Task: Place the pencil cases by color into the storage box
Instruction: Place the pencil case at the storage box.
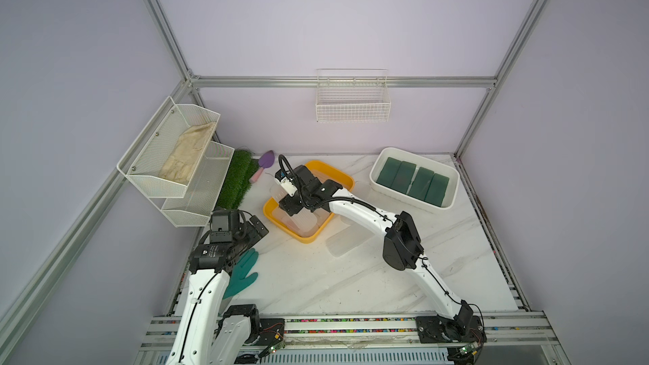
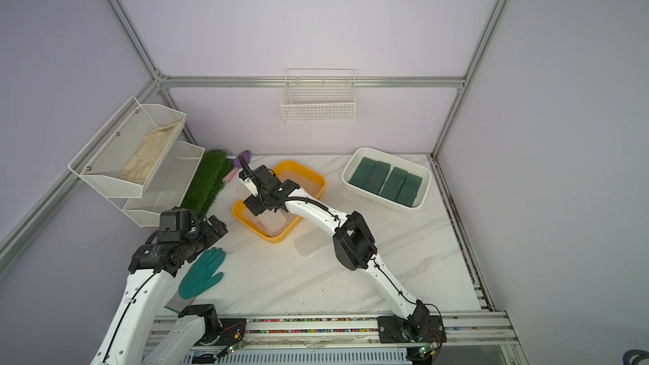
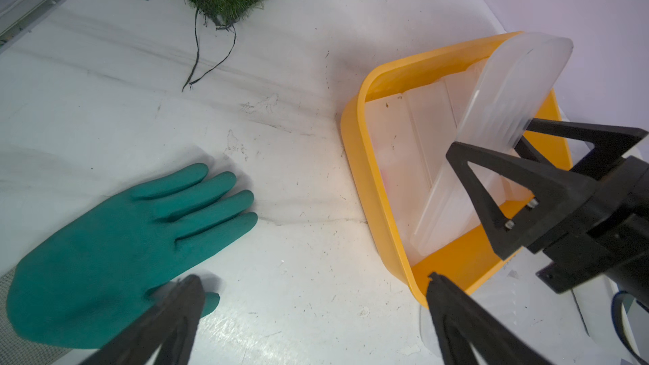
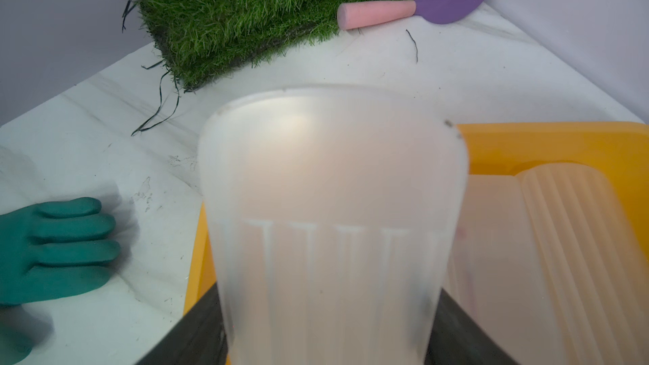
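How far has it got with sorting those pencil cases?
Four green cases already lie in the white box. Some clear ones sit in the yellow box. The right pincer holds a frosted case over it. At least one loose clear case waits on the table; the left pincer is open and empty.

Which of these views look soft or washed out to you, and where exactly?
Right wrist view: the held clear case fills much of the frame, soft from closeness. Left wrist view: the left gripper looks sharp, the teal glove too. In both top views the loose clear case nearly vanishes against the pale table.
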Controlling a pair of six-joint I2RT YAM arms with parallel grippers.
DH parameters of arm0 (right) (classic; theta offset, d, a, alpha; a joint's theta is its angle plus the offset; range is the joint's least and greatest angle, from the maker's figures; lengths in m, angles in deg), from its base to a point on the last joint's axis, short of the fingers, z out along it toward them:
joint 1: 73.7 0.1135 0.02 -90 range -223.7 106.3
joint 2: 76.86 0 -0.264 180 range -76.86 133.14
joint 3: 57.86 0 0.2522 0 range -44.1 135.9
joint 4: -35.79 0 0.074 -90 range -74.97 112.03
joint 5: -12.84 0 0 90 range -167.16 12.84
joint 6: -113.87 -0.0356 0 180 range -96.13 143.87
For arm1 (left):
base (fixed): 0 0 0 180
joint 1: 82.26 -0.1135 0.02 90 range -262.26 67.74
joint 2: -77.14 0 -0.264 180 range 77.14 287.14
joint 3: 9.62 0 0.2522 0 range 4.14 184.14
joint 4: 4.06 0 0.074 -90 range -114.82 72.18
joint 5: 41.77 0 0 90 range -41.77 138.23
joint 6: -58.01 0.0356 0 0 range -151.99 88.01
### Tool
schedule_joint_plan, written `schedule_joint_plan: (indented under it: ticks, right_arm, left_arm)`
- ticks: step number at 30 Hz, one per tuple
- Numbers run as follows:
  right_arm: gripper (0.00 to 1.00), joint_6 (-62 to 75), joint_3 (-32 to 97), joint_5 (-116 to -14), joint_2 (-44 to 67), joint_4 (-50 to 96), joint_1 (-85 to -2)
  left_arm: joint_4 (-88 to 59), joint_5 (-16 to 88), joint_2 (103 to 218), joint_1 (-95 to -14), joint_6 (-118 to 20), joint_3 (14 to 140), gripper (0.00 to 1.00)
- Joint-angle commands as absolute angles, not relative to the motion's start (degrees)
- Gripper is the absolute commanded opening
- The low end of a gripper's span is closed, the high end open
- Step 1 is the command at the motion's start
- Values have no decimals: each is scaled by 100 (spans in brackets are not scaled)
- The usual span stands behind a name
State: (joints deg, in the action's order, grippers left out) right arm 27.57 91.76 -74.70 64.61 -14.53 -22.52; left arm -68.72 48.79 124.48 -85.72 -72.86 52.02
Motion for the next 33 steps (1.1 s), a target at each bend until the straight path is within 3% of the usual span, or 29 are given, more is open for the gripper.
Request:
schedule_joint_plan:
  ticks: [1, 33]
  right_arm:
    - [68, 2940, 9300, -7504, 6596, -1617, -2150]
    - [69, 2801, 8843, -7372, 6956, -835, -2023]
  left_arm:
    - [-6601, 4757, 12484, -8645, -7159, 5164, 100]
    - [-6269, 5084, 11917, -8675, -6346, 5723, 100]
